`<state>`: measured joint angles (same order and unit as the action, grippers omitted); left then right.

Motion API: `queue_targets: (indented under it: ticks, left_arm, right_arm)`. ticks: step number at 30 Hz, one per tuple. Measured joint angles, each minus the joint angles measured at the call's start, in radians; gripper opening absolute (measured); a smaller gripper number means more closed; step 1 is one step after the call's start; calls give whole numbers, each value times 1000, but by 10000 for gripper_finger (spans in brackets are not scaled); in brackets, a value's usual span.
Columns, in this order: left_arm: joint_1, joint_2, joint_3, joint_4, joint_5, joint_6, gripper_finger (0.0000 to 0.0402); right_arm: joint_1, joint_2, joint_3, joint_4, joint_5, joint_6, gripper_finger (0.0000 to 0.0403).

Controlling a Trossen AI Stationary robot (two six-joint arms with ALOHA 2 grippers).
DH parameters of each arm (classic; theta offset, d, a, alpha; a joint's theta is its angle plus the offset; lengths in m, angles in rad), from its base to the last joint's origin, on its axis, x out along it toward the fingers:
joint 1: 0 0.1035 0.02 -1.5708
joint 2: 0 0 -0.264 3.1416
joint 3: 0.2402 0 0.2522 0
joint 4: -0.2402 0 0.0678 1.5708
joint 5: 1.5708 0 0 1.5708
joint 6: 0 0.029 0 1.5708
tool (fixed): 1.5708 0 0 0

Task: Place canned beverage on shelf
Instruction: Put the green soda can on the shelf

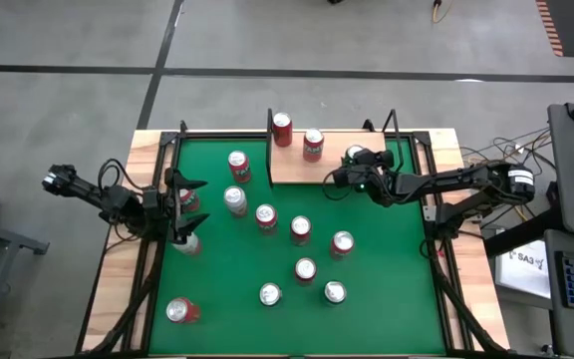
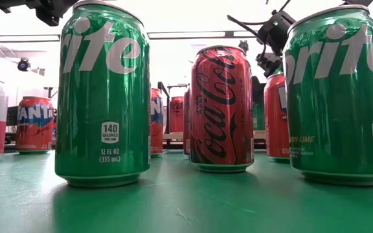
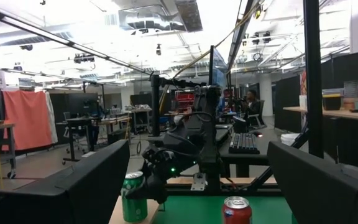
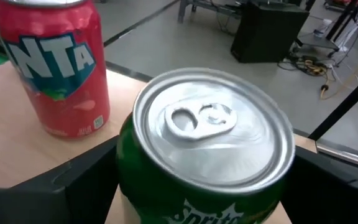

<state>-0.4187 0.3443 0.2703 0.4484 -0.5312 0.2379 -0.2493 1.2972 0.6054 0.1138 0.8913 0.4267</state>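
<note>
A green Sprite can (image 4: 207, 149) stands upright at the right end of the tan wooden shelf (image 1: 297, 170) at the table's far edge. My right gripper (image 1: 352, 165) reaches in from the table's right, open, with one finger on each side of the can. A red Fanta can (image 4: 55, 68) and another red can (image 1: 282, 128) stand farther left on the shelf. My left gripper (image 1: 189, 204) hovers open at the table's left edge, holding nothing. My right gripper has its two fingers (image 4: 86, 180) level on either side of the green can's body (image 4: 166, 205), coming from the table's right. The can stands upright with its base on the shelf. I cannot tell whether the fingers touch the can.
Several cans stand scattered on the green felt (image 1: 387, 259); two Sprite cans (image 2: 102, 90) and a Coca-Cola can (image 2: 222, 107) stand near the front edge. Black uprights (image 1: 270, 125) rise at the shelf's ends. Two cans (image 1: 185, 242) stand below my left gripper.
</note>
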Motion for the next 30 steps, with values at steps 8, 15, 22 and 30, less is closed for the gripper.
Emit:
queue_targets:
  ticks: [8, 15, 22, 30]
  left_arm:
    - [0, 0, 0, 0, 0, 0, 366]
    - [0, -4, 0, 0, 0, 50, 366]
    - [0, -14, 32, -39, 0, 131, 366]
    - [0, -2, 137, -228, 23, 212, 366]
  right_arm:
    - [0, -42, 81, -26, 3, -76, 363]
    - [0, -111, 273, -222, -15, -124, 364]
    - [2, -74, 573, -601, -357, -18, 339]
    - [16, 55, 801, -935, -555, 128, 232]
